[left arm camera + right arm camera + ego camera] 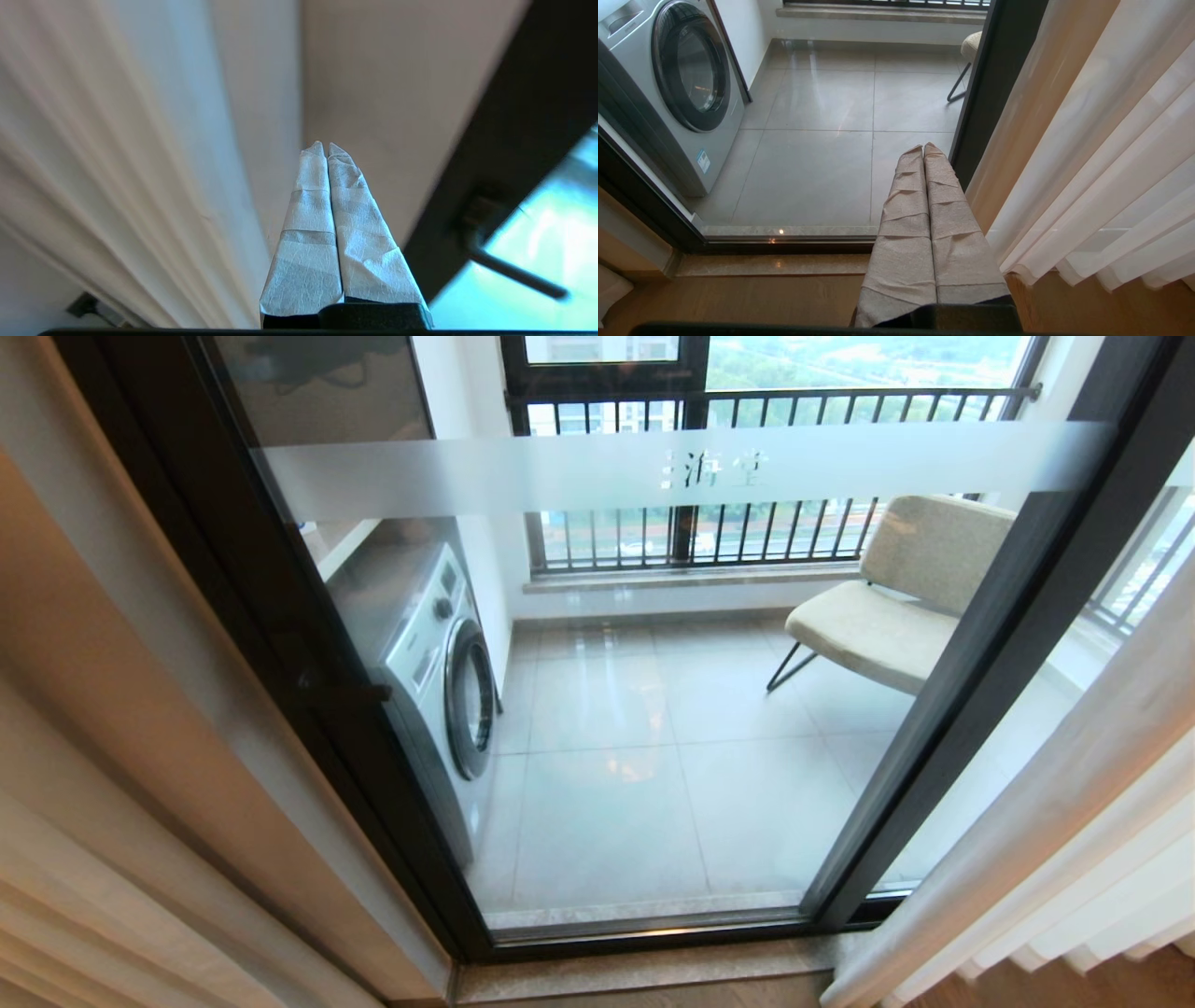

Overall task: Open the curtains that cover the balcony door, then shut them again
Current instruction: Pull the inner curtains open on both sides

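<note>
With nothing held in the pressed-together left end effector (327, 145) beside the pleated beige fabric curtains (131, 154), the closing pull may be missed; the right end effector (923, 147) is likewise pinched empty

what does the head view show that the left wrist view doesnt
Only the head view: the washing machine, chair, balcony railing and the door's frosted band.

Only the left wrist view: the left gripper, fingers shut on nothing, beside the gathered curtain folds.

Both: the curtains and the balcony door with its dark frame and handle.
</note>
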Available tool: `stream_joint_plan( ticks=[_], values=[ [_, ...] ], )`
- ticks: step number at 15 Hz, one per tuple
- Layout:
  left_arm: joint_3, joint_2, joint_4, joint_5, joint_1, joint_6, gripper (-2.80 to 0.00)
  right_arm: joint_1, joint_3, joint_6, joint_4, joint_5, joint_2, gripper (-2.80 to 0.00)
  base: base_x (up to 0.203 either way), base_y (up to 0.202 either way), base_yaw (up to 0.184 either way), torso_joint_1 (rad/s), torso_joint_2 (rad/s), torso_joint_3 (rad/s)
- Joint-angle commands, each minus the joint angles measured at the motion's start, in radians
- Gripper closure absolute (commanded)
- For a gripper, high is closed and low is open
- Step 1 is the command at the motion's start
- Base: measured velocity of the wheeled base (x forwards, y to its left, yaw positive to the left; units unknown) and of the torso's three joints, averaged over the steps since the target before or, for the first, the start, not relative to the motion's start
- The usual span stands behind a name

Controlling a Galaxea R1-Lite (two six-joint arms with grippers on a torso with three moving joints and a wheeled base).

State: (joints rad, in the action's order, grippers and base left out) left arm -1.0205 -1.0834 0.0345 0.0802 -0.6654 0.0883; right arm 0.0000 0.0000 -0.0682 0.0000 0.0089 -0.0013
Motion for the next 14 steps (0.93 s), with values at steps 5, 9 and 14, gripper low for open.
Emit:
stream_joint_plan(
  ticks=[5, 9, 14],
  values=[
    [0.132, 0.106, 0.001, 0.001, 0.162, 0.001, 0.0, 0.0, 0.0, -0.001, 0.0, 0.0, 0.001, 0.0, 0.0, 0.0, 0.0, 0.0, 0.0, 0.0],
    [0.187, 0.148, -0.007, -0.008, 0.292, -0.001, 0.0, 0.0, 0.0, -0.001, 0.0, 0.0, 0.001, 0.0, 0.0, 0.0, 0.0, 0.0, 0.0, 0.0],
    [0.292, 0.217, -0.007, -0.011, 0.481, -0.005, 0.0, 0.0, 0.0, -0.001, 0.0, 0.0, 0.001, 0.0, 0.0, 0.0, 0.0, 0.0, 0.0, 0.0]
  ],
)
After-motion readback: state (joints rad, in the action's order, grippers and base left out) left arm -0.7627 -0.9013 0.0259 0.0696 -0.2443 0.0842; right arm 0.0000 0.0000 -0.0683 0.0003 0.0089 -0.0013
